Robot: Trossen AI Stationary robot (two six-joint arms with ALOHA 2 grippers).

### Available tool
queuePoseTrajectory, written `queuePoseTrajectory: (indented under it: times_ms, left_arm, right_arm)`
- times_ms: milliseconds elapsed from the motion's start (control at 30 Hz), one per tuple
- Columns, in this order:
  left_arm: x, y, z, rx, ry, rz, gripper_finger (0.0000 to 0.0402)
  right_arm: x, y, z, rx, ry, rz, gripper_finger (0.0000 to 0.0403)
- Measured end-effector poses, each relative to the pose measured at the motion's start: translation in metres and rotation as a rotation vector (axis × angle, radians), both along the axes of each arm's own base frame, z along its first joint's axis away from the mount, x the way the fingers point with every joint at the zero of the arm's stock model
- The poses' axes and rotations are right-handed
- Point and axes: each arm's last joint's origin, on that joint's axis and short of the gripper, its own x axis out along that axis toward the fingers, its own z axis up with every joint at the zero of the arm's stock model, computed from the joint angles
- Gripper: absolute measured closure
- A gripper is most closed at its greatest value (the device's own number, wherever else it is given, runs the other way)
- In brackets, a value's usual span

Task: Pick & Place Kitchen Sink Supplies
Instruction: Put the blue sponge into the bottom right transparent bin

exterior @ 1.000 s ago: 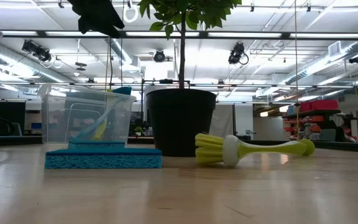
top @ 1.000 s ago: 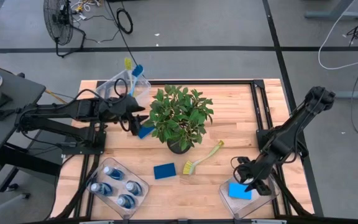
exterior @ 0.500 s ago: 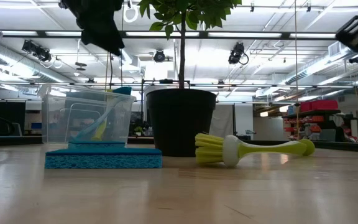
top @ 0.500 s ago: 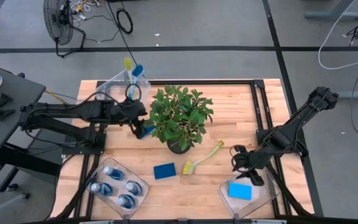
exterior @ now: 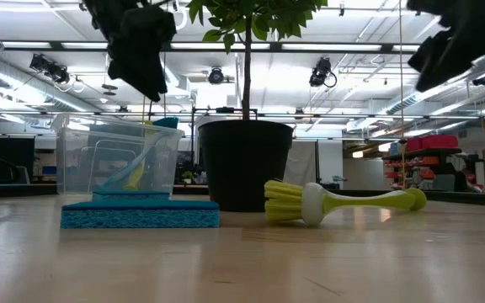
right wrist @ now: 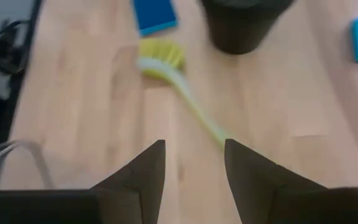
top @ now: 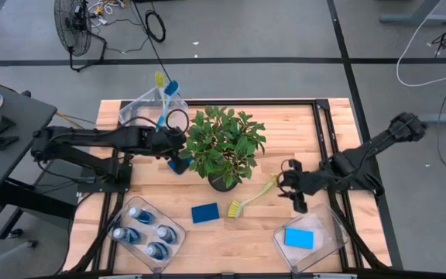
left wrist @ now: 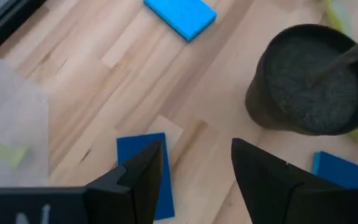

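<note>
A yellow-green dish brush (top: 252, 195) lies flat on the table near the potted plant (top: 224, 143). My right gripper (top: 286, 188) hangs open above its handle end (right wrist: 219, 137). A blue sponge (top: 181, 165) lies flat beside the pot. My left gripper (left wrist: 197, 180) is part open high above it, one finger over the sponge's edge (left wrist: 143, 165). Another blue sponge (top: 205, 212) lies nearer the front. Blue bottles (top: 145, 231) stand in the near-left bin. A sponge (top: 299, 237) lies in the near-right bin. In the low view both grippers (exterior: 137, 42) (exterior: 457, 34) hang high over the table.
A clear bin (top: 153, 105) at the far left holds upright brushes. The plant's leaves spread over the table's middle and hide the pot's surroundings from above. Another blue sponge (left wrist: 337, 169) shows beside the pot (left wrist: 312, 78). Bare wood lies along the table's far right part.
My right gripper has left the near-right bin and swung toward the far edge and the left, to the brush's handle end. My left gripper has sunk and gone a little to the right, toward the sponge beside the plant. No object has moved.
</note>
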Motion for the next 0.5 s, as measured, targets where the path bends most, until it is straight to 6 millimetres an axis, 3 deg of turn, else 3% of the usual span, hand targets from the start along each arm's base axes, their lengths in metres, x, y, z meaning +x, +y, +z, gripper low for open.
queuePoseTrajectory:
  times_ms: [233,500]
  left_arm:
    - [0.000,0.000,-0.016,-0.055,0.122,0.073,0.0207]
    - [0.007,-0.001,-0.034,-0.081,0.243,0.106,0.0207]
  right_arm:
    - [0.009,-0.020,0.001,-0.038,-0.023,-0.126,0.0236]
    - [0.015,-0.032,0.003,-0.058,-0.053,-0.135,0.0236]
